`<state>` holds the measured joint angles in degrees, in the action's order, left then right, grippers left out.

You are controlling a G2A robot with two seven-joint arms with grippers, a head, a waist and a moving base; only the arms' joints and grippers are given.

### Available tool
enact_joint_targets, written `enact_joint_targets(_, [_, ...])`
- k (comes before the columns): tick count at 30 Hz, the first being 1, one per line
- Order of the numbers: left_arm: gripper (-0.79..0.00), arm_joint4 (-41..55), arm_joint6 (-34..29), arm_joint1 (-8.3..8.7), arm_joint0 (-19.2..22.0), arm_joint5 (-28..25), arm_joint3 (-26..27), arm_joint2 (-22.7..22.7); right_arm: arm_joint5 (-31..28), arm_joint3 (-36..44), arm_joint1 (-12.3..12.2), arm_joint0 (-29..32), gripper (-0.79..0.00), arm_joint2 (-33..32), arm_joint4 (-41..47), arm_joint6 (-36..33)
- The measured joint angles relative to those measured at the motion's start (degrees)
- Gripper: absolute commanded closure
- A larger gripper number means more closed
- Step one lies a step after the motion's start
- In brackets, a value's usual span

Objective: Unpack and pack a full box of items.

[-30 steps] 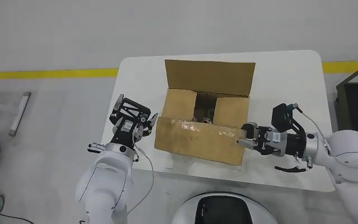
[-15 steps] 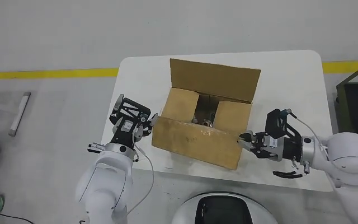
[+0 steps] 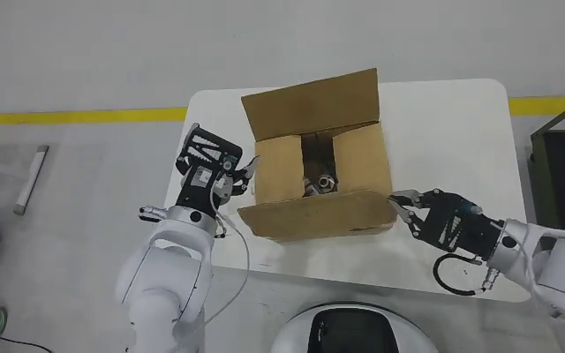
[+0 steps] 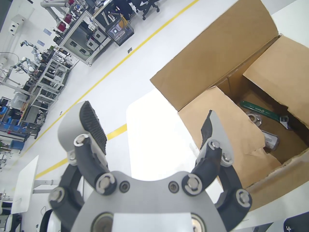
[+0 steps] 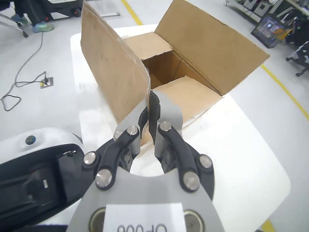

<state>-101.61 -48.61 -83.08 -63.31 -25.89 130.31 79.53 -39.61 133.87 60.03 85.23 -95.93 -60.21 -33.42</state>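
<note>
An open cardboard box (image 3: pixel 291 110) stands askew in the middle of the white table (image 3: pixel 441 115). Inside lie a green-handled wrench (image 4: pixel 259 109), a metal nut (image 4: pixel 254 119) and a grey part (image 4: pixel 270 140); metal shows through the opening (image 3: pixel 322 183). My right gripper (image 3: pixel 402 207) is shut on the right-hand corner of the near flap (image 5: pixel 108 68), with the pinch (image 5: pixel 148 108) on the flap's edge. My left gripper (image 3: pixel 240 181) hangs open just off the box's left side (image 4: pixel 217 49), nothing between its fingers (image 4: pixel 93 126).
Bare table lies right of the box and along the near edge. A dark bin (image 3: pixel 549 159) stands off the table at the far right. A grey bar (image 3: pixel 29 179) lies on the floor to the left, and a yellow line (image 3: pixel 97 115) crosses the floor.
The box has swung round on the table, its right end now farther back, with the right gripper holding the flap. The left gripper has moved up closer to the box's left side.
</note>
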Motion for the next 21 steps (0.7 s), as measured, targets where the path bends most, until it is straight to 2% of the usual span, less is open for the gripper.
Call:
enact_joint_targets(7, [-0.785, 3.06, -6.20, 0.27, -1.12, -4.55, 0.43, -3.24, -0.06, 0.79, 0.04, 5.46, 0.000, -0.11, -13.27, 12.92])
enact_joint_targets(13, [-0.785, 4.57, -7.85, 0.88, -4.03, -9.58, 1.85, -4.07, 0.88, 0.77, 0.01, 8.64, 0.000, -0.16, -18.60, 19.34])
enact_joint_targets(14, [-0.785, 4.72, -7.94, 0.98, -4.47, -10.24, 1.98, -4.11, 1.11, 0.77, 0.01, 9.01, -0.031, -0.20, -18.81, 19.89])
enact_joint_targets(15, [-0.785, 4.75, -7.97, 1.09, -4.80, -10.91, 2.15, -4.09, 1.25, 0.77, 0.01, 9.29, -0.246, -0.27, -19.00, 20.34])
enact_joint_targets(16, [-0.785, 4.59, -7.89, 1.22, -5.10, -11.54, 2.39, -3.94, 1.45, 0.78, 0.01, 9.58, -0.326, -0.43, -19.09, 20.78])
enact_joint_targets(17, [-0.785, 4.45, -7.75, 1.32, -5.28, -11.77, 2.53, -3.79, 1.86, 0.78, 0.02, 9.78, -0.336, -0.59, -18.89, 21.00])
enact_joint_targets(19, [-0.785, 4.25, -7.39, 1.50, -5.58, -11.99, 2.94, -3.42, 3.09, 0.78, 0.11, 10.32, -0.437, -1.01, -16.73, 21.21])
enact_joint_targets(20, [-0.785, 4.31, -7.27, 1.58, -5.68, -12.10, 3.14, -3.26, 3.71, 0.78, 0.16, 10.46, -0.413, -1.35, -15.21, 21.21])
enact_joint_targets(21, [-0.785, 4.48, -7.18, 1.65, -5.76, -12.24, 3.32, -3.10, 4.35, 0.78, 0.22, 10.61, -0.440, -1.73, -13.27, 21.19])
